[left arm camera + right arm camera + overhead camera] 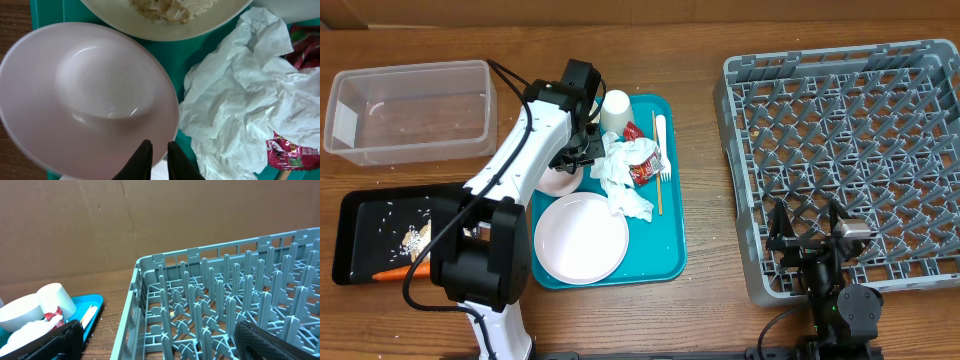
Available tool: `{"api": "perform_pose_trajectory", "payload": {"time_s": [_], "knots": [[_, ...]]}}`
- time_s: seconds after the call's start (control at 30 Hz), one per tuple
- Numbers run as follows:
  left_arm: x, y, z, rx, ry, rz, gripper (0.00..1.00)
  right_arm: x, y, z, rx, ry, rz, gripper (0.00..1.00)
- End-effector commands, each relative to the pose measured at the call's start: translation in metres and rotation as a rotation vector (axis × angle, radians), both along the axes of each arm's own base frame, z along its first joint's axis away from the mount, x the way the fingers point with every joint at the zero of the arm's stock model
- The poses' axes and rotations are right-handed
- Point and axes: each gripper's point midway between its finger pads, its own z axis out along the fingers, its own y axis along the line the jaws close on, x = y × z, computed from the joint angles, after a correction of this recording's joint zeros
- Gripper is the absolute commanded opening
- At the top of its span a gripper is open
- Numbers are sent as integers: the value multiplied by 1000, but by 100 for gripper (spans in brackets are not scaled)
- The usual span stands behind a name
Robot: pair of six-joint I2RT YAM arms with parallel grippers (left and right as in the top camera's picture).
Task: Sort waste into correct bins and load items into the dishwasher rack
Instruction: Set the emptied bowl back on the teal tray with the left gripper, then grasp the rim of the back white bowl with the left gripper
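1. The left gripper [159, 152] has its jaws almost together, pinched on the rim of an empty bowl [90, 95]. This is over the far-left part of the teal tray [670, 240], which sits mid-worktop.
2. A second bowl [200, 22] with beige food scraps [165, 7] in it sits just beyond the empty one.
3. The crumpled napkins [625, 182] lie in the middle of the teal tray, with the red-and-white wrapper [643, 166] tucked against their right side.
4. The plate [582, 238] fills the tray's near-left part and the cup [615, 108] lies at its far edge.
5. The fork [661, 140] and wooden stick [657, 185] lie side by side along the tray's right side.
6. The clear tub [410, 110] is at the far-left corner.
7. The black tray [365, 225] is nearer on the left edge. It's got the carrot [400, 272] and some scraps in it.
8. The dishwasher rack [850, 150] takes up the whole right side.
9. The right gripper [160, 332] hangs at the rack's near-left corner, jaws wide apart, holding nothing.
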Motion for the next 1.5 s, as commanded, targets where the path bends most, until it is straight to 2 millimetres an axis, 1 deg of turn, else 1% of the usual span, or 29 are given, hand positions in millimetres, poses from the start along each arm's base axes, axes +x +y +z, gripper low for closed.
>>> {"api": "perform_pose_trajectory", "payload": {"time_s": [0.0,0.07,0.13,0.2,0.23,0.3,0.37,0.43,0.53,0.57,0.63,0.7,0.8,0.93,1.07,1.17,1.23,1.33,1.4,1.47], "knots": [[2,3,-1,19,-5,11,24,0,-1,-2,-7,-3,-8,100],[4,3,1,19,-12,13,32,0,-1,-2,-7,-3,-7,100],[11,5,9,28,-37,4,42,0,-1,-2,-7,-3,-8,100],[21,7,21,31,-72,-6,54,0,-1,-2,-7,-3,-7,100],[34,6,35,28,-122,-12,61,0,-1,-2,-7,-3,-8,100],[52,3,47,21,-191,-67,63,0,-1,-2,-7,-3,-8,100],[67,-3,51,28,-253,-185,66,0,-1,-2,-7,-3,-8,100],[74,-6,50,46,-274,-294,66,0,-1,-2,-7,-3,-7,100],[77,-7,37,55,-256,-327,67,0,-1,-2,-7,-3,-8,100],[77,-7,26,68,-232,-372,71,0,-1,-2,-7,-3,-8,100],[77,-9,17,67,-215,-408,77,0,-1,-2,-7,-3,-8,100],[76,-10,6,67,-189,-441,79,0,-1,-2,-7,-3,-8,100],[74,-13,-11,55,-151,-480,79,0,-1,-2,-7,-3,-8,100],[77,-13,-24,57,-141,-483,79,0,-1,-2,-7,-3,-8,100],[78,-12,-35,69,-125,-505,71,0,-1,-2,-7,-3,-8,100],[79,-12,-35,71,-131,-516,66,0,-1,-2,-7,-3,-8,100],[80,-12,-34,76,-132,-522,61,0,-1,-2,-7,-3,-8,100],[84,-3,-33,129,-139,-513,50,0,-1,-2,-7,-3,-8,100],[85,-2,-33,141,-144,-516,45,0,-1,-2,-7,-3,-8,100],[86,-2,-33,141,-146,-516,41,0,-1,-2,-7,-3,-8,100]]}}
